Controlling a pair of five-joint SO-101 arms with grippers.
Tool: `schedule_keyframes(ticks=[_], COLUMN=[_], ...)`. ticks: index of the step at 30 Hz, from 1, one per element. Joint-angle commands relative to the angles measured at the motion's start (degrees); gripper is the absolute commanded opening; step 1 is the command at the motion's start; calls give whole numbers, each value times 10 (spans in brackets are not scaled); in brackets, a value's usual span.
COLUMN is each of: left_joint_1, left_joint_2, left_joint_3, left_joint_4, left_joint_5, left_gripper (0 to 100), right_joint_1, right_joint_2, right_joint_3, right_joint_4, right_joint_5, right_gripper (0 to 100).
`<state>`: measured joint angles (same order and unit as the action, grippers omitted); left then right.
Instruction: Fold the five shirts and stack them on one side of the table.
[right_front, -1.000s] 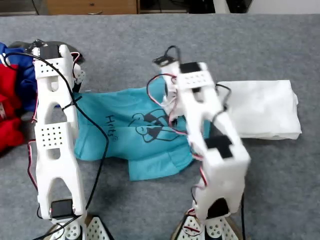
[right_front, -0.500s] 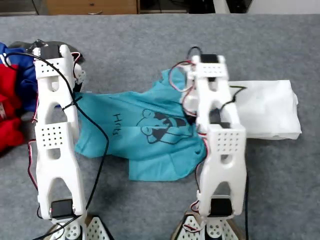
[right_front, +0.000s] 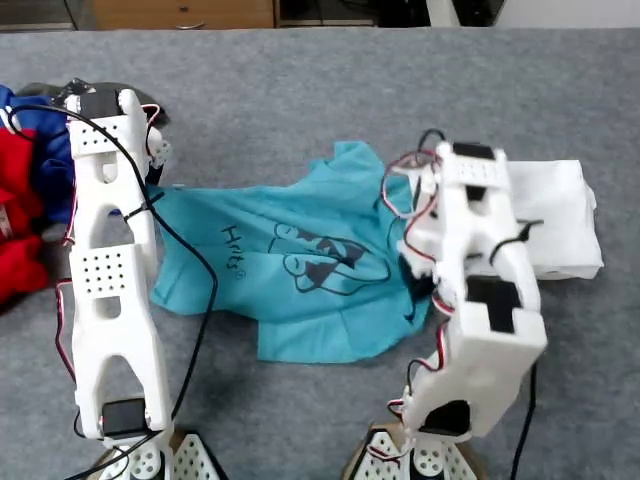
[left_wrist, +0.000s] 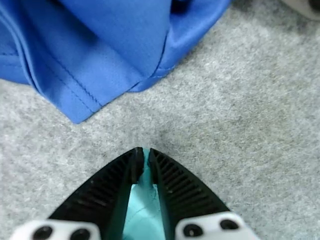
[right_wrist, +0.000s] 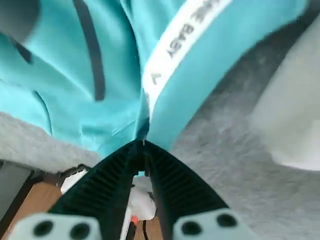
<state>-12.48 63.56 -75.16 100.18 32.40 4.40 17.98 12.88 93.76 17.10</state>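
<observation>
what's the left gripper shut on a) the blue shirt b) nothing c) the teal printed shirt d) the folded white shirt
c: the left wrist view shows cloth of the teal printed shirt pinched in the shut left gripper, with the blue shirt lying apart on the grey table.

The table wears a grey, felt-like covering, and the left wrist view shows its coarse, fuzzy nap from close up. Beyond the table's far edge stands a light-brown wooden cabinet, with a small pale handle low on its front. Just beside the cabinet, still past the table's far edge, is a dark recess. Further along that edge, toward the table's far corner, there is a plain white surface. In the right wrist view a strip of brown wood shows past the table's grey edge; what it belongs to cannot be told.
</observation>
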Motion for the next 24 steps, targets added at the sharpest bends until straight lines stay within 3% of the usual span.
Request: schedule_keyframes(ticks=[1, 7, 14, 20, 24], left_joint_1=[-8, -8, -8, -11, -15], left_joint_2=[-36, -36, -36, -36, -36], left_joint_3=[-7, -7, -5, -5, -7], left_joint_4=[-3, -3, -3, -3, -3], left_joint_5=[-2, -2, -2, -2, -2], left_gripper=[18, 18, 18, 19, 19], right_joint_1=[7, -26, -125, -174, -158], right_joint_2=[-69, -132, 29, 267, 403], right_joint_3=[53, -64, -247, -458, -606], right_joint_4=[-26, -63, -93, -54, 31], right_joint_5=[5, -66, -132, -149, -148], right_gripper=[5, 129, 249, 234, 79])
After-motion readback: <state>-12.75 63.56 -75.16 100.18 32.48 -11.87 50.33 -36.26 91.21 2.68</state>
